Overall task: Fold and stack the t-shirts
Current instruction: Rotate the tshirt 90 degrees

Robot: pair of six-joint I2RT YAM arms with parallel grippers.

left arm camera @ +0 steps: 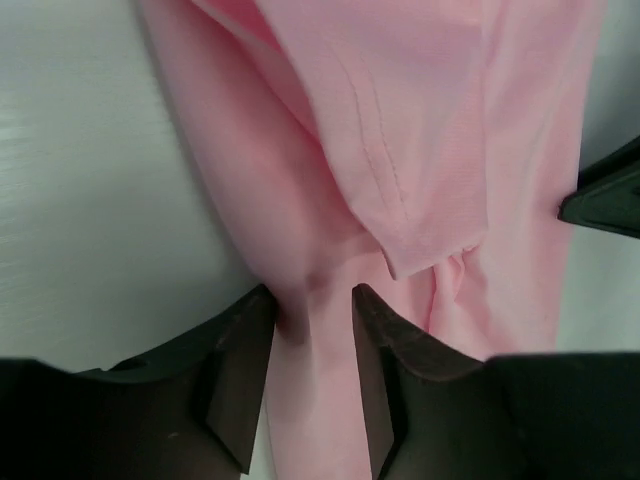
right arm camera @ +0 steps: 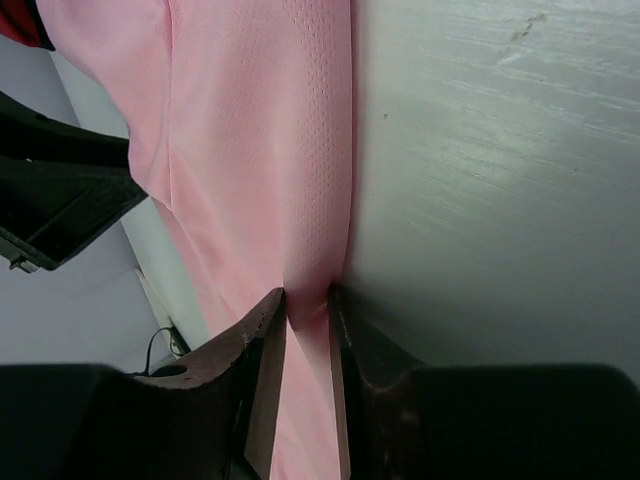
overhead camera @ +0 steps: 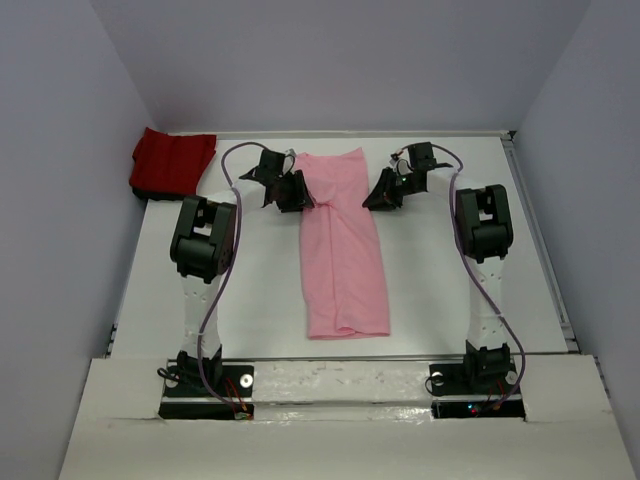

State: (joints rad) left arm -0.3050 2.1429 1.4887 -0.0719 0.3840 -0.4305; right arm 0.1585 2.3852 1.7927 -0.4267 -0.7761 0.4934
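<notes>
The light pink t-shirt (overhead camera: 345, 260) lies as a long folded strip down the middle of the white table (overhead camera: 440, 270). Both grippers are at its far part, one on each side edge. My left gripper (overhead camera: 296, 195) (left arm camera: 312, 295) straddles a fold of the pink cloth (left arm camera: 430, 120) with its jaws still apart. My right gripper (overhead camera: 382, 195) (right arm camera: 307, 295) is nearly shut on the shirt's right edge (right arm camera: 260, 130), and the cloth puckers at its tips. The deep red t-shirt (overhead camera: 172, 160) lies bunched at the far left corner, apart from both grippers.
Grey walls close in the table on the left, the back and the right. Both arm bases stand at the near edge. The pink strip's near end (overhead camera: 347, 330) lies close to the front rail.
</notes>
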